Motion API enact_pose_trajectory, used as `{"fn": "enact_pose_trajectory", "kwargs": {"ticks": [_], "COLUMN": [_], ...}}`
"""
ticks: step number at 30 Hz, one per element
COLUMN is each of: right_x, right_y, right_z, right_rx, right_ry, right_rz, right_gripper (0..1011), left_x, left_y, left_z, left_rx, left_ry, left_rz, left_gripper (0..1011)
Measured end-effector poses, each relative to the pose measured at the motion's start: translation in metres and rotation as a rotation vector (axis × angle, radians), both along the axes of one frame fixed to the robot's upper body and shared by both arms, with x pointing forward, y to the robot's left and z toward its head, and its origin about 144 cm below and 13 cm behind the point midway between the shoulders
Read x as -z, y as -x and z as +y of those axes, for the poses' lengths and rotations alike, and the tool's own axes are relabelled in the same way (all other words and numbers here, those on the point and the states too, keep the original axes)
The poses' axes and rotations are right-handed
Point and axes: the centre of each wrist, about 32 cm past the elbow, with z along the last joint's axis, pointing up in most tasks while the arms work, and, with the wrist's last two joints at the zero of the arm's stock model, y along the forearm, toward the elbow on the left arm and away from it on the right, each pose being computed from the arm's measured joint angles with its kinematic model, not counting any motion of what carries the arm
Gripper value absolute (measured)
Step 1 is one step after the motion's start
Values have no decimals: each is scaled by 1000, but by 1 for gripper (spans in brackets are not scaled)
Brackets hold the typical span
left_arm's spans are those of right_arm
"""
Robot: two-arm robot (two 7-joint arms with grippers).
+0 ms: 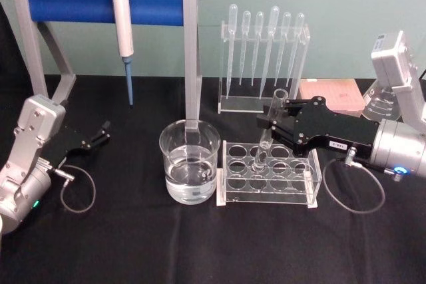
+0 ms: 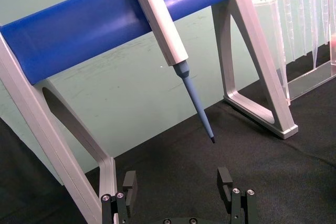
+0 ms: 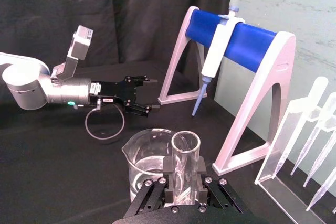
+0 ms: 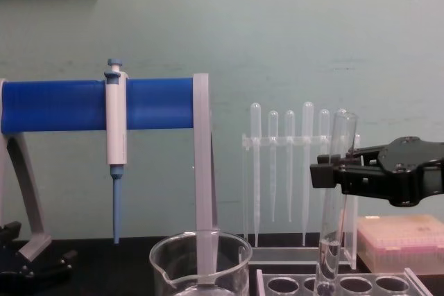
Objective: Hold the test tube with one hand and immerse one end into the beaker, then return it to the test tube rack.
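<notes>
The right end effector (image 1: 271, 124) is seen reaching in from the right over the clear tube rack (image 1: 268, 173), its black fingers (image 4: 331, 171) closed on the upper part of the test tube (image 1: 269, 130). The tube is held nearly upright, leaning slightly, with its open rim above the fingers and its round bottom at a hole of the rack's middle row. In the right wrist view the tube (image 3: 185, 167) is gripped between the two pads, with the beaker (image 3: 148, 163) just behind it.

The beaker (image 1: 190, 161), partly filled with clear liquid, stands on the black worktop (image 1: 133, 244) just left of the rack, apart from the tube.

The left end effector (image 1: 101, 132) rests low at the left of the worktop, near the blue-barred stand (image 1: 100, 1) from which a pipettor (image 1: 122, 28) hangs; its fingers (image 2: 226, 181) are spread wide and nothing is held between them. A rack of plastic pipettes (image 1: 265, 54) stands behind the tube rack.
</notes>
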Motion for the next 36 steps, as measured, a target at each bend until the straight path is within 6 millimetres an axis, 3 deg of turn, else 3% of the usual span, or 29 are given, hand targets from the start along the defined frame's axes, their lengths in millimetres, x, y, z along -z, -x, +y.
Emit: {"fn": "enact_pose_trajectory", "kwargs": {"ticks": [36], "right_x": [33], "right_y": [-5], "right_z": [7], "right_rx": [20], "right_ry": [7], "right_rz": [52], "right_gripper": [225], "left_x": [0], "left_y": [0], "left_z": [0], "left_rx": [0], "left_ry": [0], "left_rz": [0], "left_gripper": [1000]}}
